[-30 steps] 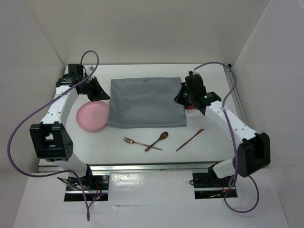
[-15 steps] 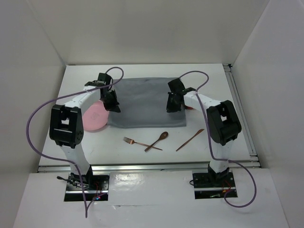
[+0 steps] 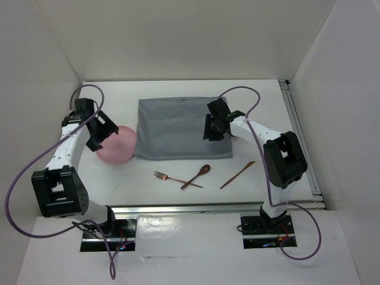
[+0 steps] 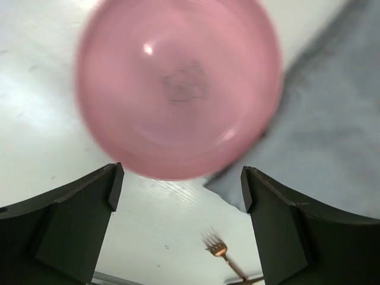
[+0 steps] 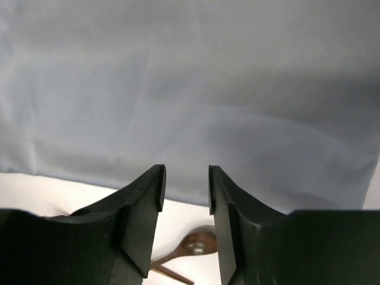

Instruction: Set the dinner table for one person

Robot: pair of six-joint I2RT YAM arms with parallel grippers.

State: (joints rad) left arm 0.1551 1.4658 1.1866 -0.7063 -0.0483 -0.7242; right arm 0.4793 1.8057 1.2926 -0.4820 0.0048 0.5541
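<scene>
Nearest us on the surface [image 3: 119,184], the fork [image 3: 168,177] and spoon [image 3: 198,176] lie crossed at their handles. The knife [image 3: 237,174] lies apart to the right. We judge none of the three is in its place yet.

The step in hand looks like fetching the pink plate [image 4: 178,89]. It sits on the bare surface at the left edge of the grey cloth [image 3: 181,136]; we cannot tell whether it touches the cloth or overlaps it. Our left hand [image 4: 179,172] hangs over the plate's outer side, its fingers spread wide with nothing between them.

We think the next move calls for lowering until one finger can slip under the rim. Then we pinch the rim, lift, and carry the plate onto the middle of the cloth. The shallow rim may slide away on contact.

Our right hand [image 5: 186,178] hovers over the cloth's right part with its fingers only narrowly parted, gripping nothing. The surface runs beneath both hands and on past the cloth to the far wall.
</scene>
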